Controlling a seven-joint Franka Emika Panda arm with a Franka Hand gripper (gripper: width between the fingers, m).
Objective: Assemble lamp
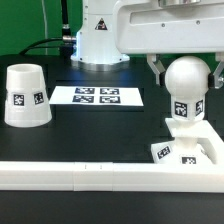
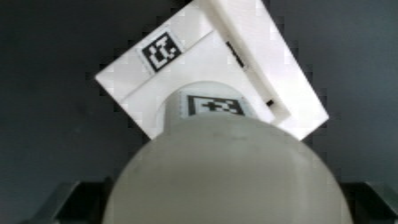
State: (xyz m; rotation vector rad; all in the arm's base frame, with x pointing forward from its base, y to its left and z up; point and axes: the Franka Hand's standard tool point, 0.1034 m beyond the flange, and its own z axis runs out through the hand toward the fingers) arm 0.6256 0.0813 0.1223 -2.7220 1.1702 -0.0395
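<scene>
Gripper (image 1: 186, 72) of the white robot arm hung in the upper right of the exterior view, its two dark fingers (image 1: 157, 68) spread wide and reaching down on either side of the round head of the white plastic bulb (image 1: 187, 82). The jaws flanked the head closely, and the pads pressed on it.

At the far left of the frame the white cup-like conical shade (image 1: 25, 96) stood alone on the black table (image 1: 60, 140), wide end down, two square tags facing the camera. Right of it, in the middle, lay the marker board (image 1: 97, 96), flat, with the arm's white pedestal (image 1: 98, 40) behind it. At the right, the bulb stood upright on its tagged neck upon the raised, two-level white base (image 1: 200, 150), which sat at the lower right just behind the long white rail (image 1: 90, 172) running across the bottom of the frame. Shade and bulb were well apart.

From the wrist view the bulb's (image 2: 222, 165) rounded head filled much of the picture, blurred by closeness, its neck tag visible beyond it. The base (image 2: 249, 60) lay under it, one tag showing near a corner.
</scene>
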